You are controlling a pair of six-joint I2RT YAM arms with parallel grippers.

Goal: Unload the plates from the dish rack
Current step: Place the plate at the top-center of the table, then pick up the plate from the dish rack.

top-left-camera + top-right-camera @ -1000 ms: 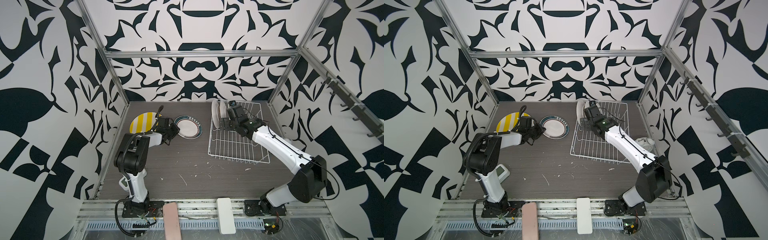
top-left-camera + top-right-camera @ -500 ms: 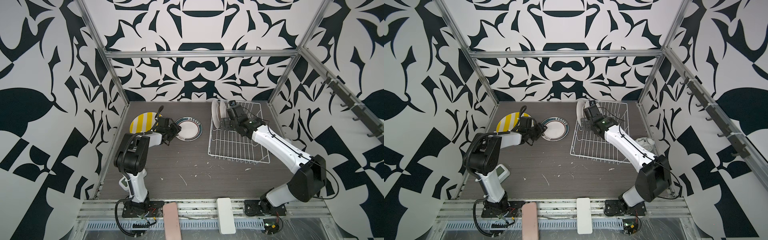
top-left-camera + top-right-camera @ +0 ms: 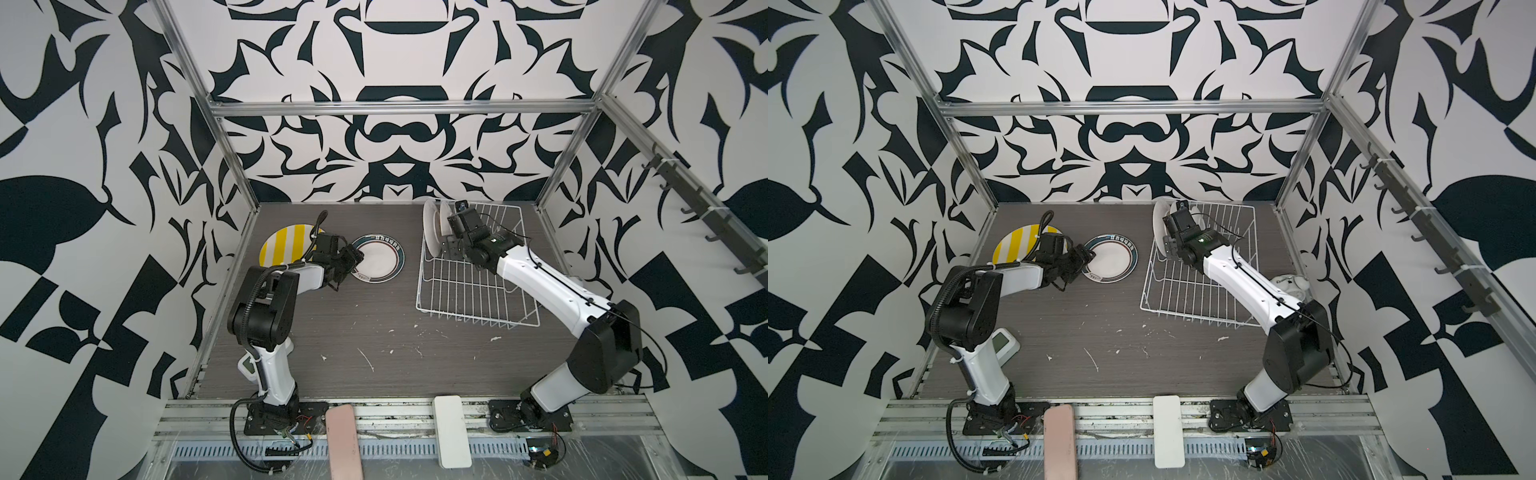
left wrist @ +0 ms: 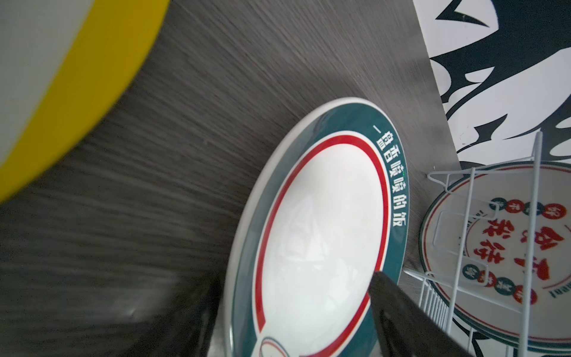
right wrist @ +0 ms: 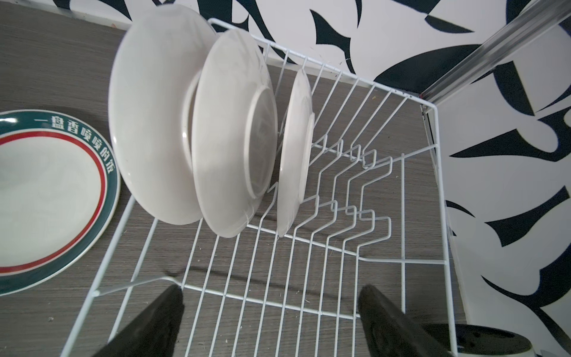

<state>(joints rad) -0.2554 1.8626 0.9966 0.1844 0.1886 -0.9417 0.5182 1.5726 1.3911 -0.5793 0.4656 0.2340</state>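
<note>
A yellow-and-white striped plate lies flat at the back left. Beside it a green-and-red rimmed plate lies flat on the table. My left gripper stands open, its jaws either side of that plate's near rim. The white wire dish rack holds three upright plates at its far left end. My right gripper hangs open over the rack, next to the plates, with nothing between its jaws.
A white alarm clock sits behind my right arm, right of the rack. A small white device lies by the left arm's base. The enclosure walls stand close behind the rack and the striped plate.
My left gripper has opened and let go of the green-rimmed plate, which now rests flat. The right gripper has stayed over the rack, its jaws slightly narrower.
</note>
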